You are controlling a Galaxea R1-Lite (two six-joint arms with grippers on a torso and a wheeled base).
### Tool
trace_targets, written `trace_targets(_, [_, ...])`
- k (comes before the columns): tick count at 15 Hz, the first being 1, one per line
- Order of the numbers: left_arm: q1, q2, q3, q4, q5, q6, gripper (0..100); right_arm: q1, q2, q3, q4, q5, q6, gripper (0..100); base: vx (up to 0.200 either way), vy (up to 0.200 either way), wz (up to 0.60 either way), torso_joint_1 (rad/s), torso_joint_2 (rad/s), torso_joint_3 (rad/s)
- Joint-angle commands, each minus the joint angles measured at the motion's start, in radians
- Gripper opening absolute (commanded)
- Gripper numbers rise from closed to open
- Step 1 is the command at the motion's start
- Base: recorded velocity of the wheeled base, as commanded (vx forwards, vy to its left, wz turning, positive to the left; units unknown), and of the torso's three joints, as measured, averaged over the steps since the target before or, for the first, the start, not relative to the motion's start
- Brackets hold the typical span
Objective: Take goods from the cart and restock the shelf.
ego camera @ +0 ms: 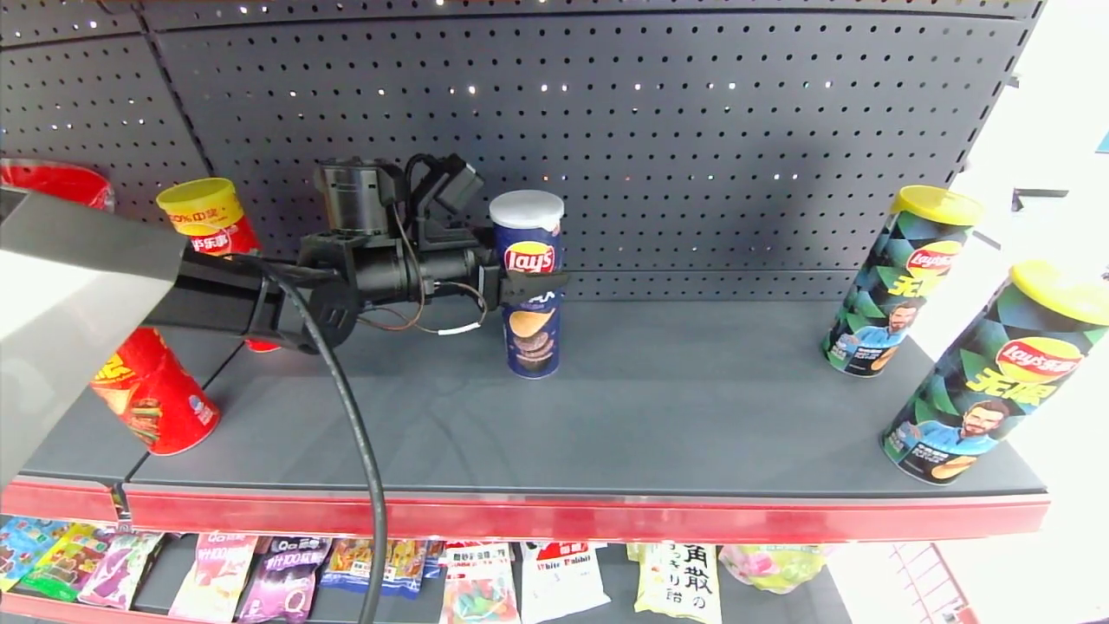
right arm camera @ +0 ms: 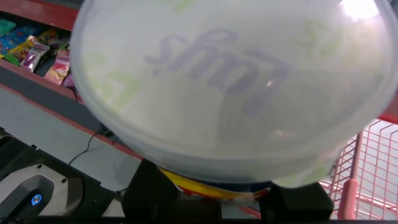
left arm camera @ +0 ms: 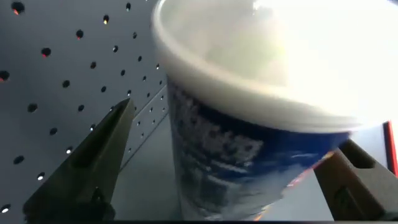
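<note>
Red oval logo on blue can (ego camera: 530, 334), on rear green can (ego camera: 897, 290), on front green can (ego camera: 988, 381), Chinese characters on pale packet (ego camera: 684, 582).

A clear lid (right arm camera: 236, 81) hides most of the can (right arm camera: 205, 186) beneath.

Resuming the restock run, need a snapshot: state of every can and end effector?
blue can: upright on shelf, lid on
left end effector: open, straddling blue can
right end effector: shut on clear-lid can
clear-lid can: held, lid on
far green can: upright on shelf, lid on
near green can: upright on shelf, lid on
far red can: upright, lid on
near red can: standing, top hidden
</note>
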Motion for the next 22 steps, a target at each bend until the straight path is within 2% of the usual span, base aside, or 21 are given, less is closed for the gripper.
trace_targets(1, [0.0, 0.008, -0.004, -0.001, -0.004, -0.001, 0, 0.0, 0.003, 0.001, 0.0, 0.002, 0.0, 0, 0.0, 0.0, 0.0, 0.0, 0.0, 0.0])
trace_targets(6, [-0.011, -0.001, 0.004, -0.006, -0.016, -0.001, 0, 0.0, 0.003, -0.002, 0.0, 0.0, 0.0, 0, 0.0, 0.0, 0.0, 0.0, 0.0, 0.0])
trace_targets(8, [-0.011, -0.036, 0.044, -0.007, -0.016, 0.002, 0, 0.0, 0.005, -0.006, 0.0, 0.0, 0.0, 0, 0.0, 0.0, 0.0, 0.0, 0.0, 0.0])
trace_targets(12, [-0.016, -0.217, 0.252, -0.006, -0.016, -0.003, 0, 0.0, 0.005, -0.014, -0.002, 0.0, 0.0, 0, 0.0, 0.0, 0.0, 0.0, 0.0, 0.0])
trace_targets(14, [-0.017, -0.28, 0.323, -0.007, -0.014, 0.0, 0, 0.0, 0.005, -0.014, 0.0, 0.002, -0.001, 0, 0.0, 0.0, 0.0, 0.0, 0.0, 0.0])
trace_targets(16, [-0.042, -0.366, 0.448, -0.009, -0.005, 0.002, 0, 0.0, 0.006, -0.013, -0.002, 0.002, -0.001, 0, 0.0, 0.0, 0.0, 0.0, 0.0, 0.0])
trace_targets(18, [-0.054, -0.39, 0.501, -0.01, -0.004, 0.005, 0, 0.002, 0.006, -0.011, -0.002, 0.002, -0.001, 0, 0.0, 0.0, 0.0, 0.0, 0.0, 0.0])
trace_targets(19, [-0.055, -0.393, 0.527, -0.027, -0.002, 0.006, 0, 0.004, 0.006, -0.011, 0.0, 0.003, -0.001, 0, 0.0, 0.0, 0.0, 0.0, 0.0, 0.0])
trace_targets(20, [-0.057, -0.377, 0.554, -0.104, 0.001, 0.006, 0, 0.004, 0.006, -0.009, 0.0, 0.003, -0.001, 0, 0.0, 0.0, 0.0, 0.0, 0.0, 0.0])
trace_targets(22, [-0.065, -0.354, 0.59, -0.179, 0.013, 0.003, 0, 0.004, 0.006, -0.009, 0.0, 0.003, -0.001, 0, 0.0, 0.0, 0.0, 0.0, 0.0, 0.0])
